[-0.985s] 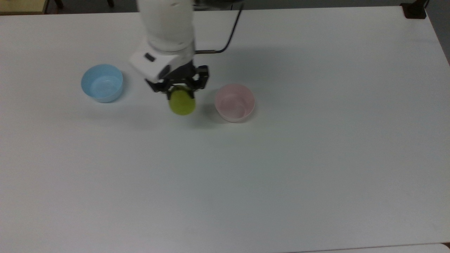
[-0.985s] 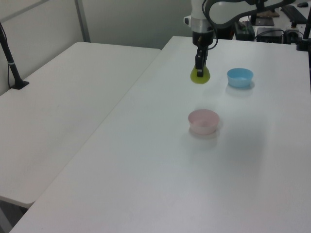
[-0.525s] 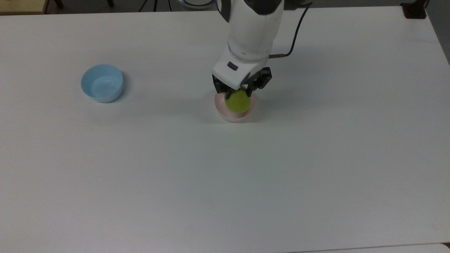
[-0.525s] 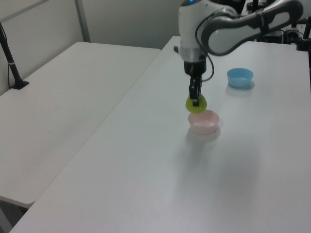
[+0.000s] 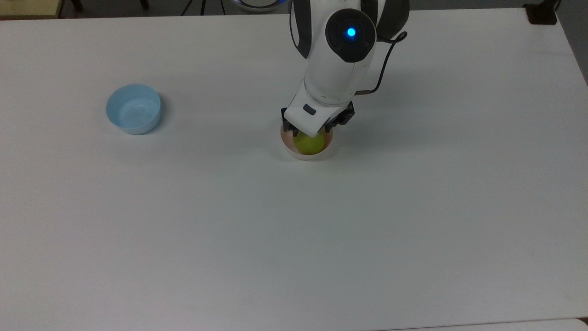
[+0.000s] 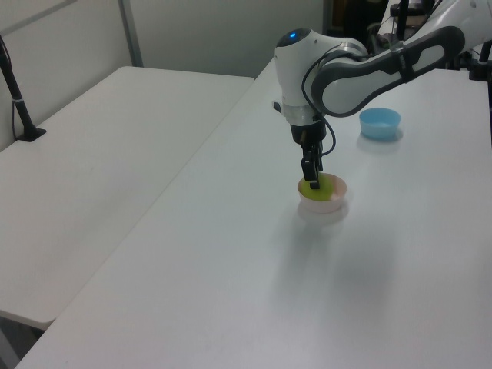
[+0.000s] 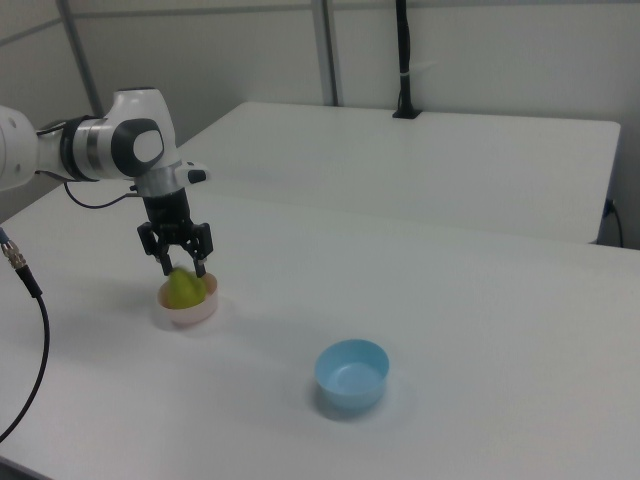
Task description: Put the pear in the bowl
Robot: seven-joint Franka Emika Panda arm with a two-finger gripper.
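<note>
The yellow-green pear [image 5: 310, 143] sits inside the pale pink bowl [image 5: 288, 148] near the table's middle; it is also visible as the pear [image 7: 182, 289] in the bowl [image 7: 185, 313] and the pear [image 6: 320, 187] in the bowl [image 6: 336, 202]. My gripper [image 5: 312, 133] hangs straight over the bowl, pointing down. In the right view the gripper [image 7: 181, 270] has its fingers spread to either side of the pear's top, so it looks open. In the left view the gripper [image 6: 313, 181] reaches down to the bowl's rim.
A light blue bowl [image 5: 133, 109] stands apart at the top view's left, also seen as the blue bowl [image 7: 351, 373] and the blue bowl [image 6: 380, 123]. The white table [image 5: 321, 239] stretches wide around both bowls. A second white table [image 6: 100, 146] adjoins it.
The arm carried the pear from between the two bowls over to the pink bowl, then lowered it inside. The pear now rests lower in the bowl and the fingers look parted.
</note>
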